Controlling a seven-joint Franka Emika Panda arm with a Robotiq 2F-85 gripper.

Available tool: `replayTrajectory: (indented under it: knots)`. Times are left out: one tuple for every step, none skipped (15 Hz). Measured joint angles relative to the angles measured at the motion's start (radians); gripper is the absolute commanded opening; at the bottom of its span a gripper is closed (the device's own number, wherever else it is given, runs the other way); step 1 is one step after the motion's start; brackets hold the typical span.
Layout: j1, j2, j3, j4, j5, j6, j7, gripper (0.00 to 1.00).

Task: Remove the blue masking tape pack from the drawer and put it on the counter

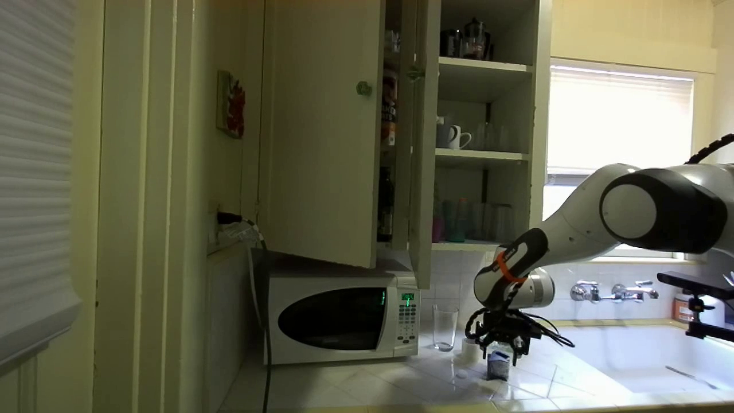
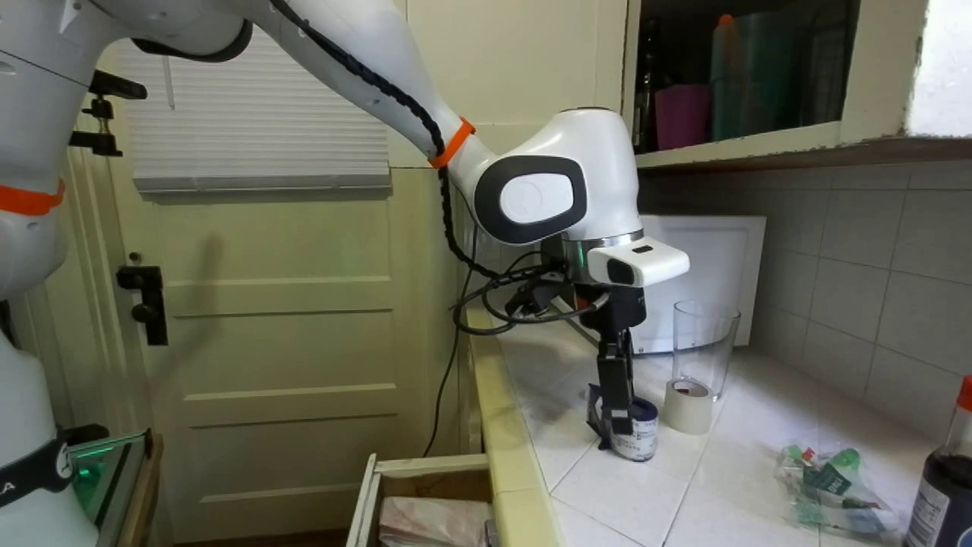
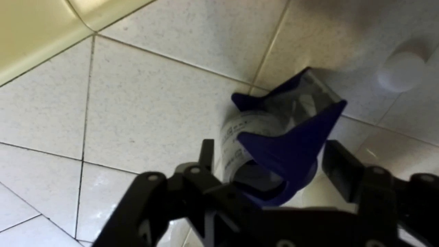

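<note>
Two fingers [image 3: 207, 154] of the gripper [image 3: 269, 147] stand apart in the wrist view, one to the left of the blue tape pack [image 3: 288, 154], which rests on the counter [image 3: 147, 109], and one to its right. The pack looks light, its roll [image 3: 236, 147] firm, its plastic holder [image 3: 298, 147] stiff and perhaps slick, so grip the roll's sides. Its long axis slants toward upper right, the holder's nose [image 3: 327, 120] leading.
</note>
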Motion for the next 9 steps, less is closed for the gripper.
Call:
replayTrajectory:
  knots:
    - [0.002,-0.01,-0.007,0.001,-0.004,0.0,0.001,1.0]
    - [0.004,-0.028,-0.013,0.0,-0.012,0.0,0.001,1.0]
    - [0.004,-0.055,-0.02,-0.002,-0.02,-0.001,-0.002,1.0]
    - [0.004,-0.091,-0.028,-0.008,-0.03,-0.005,-0.013,1.0]
    - [0.004,-0.135,-0.035,-0.02,-0.049,-0.015,-0.03,1.0]
    - [0.002,-0.186,-0.039,-0.036,-0.066,-0.035,-0.059,0.99]
    - [-0.003,-0.243,-0.04,-0.058,-0.079,-0.065,-0.108,1.0]
    - [-0.009,-0.297,-0.039,-0.083,-0.084,-0.102,-0.165,1.0]
    - [-0.015,-0.349,-0.037,-0.112,-0.083,-0.145,-0.223,1.0]
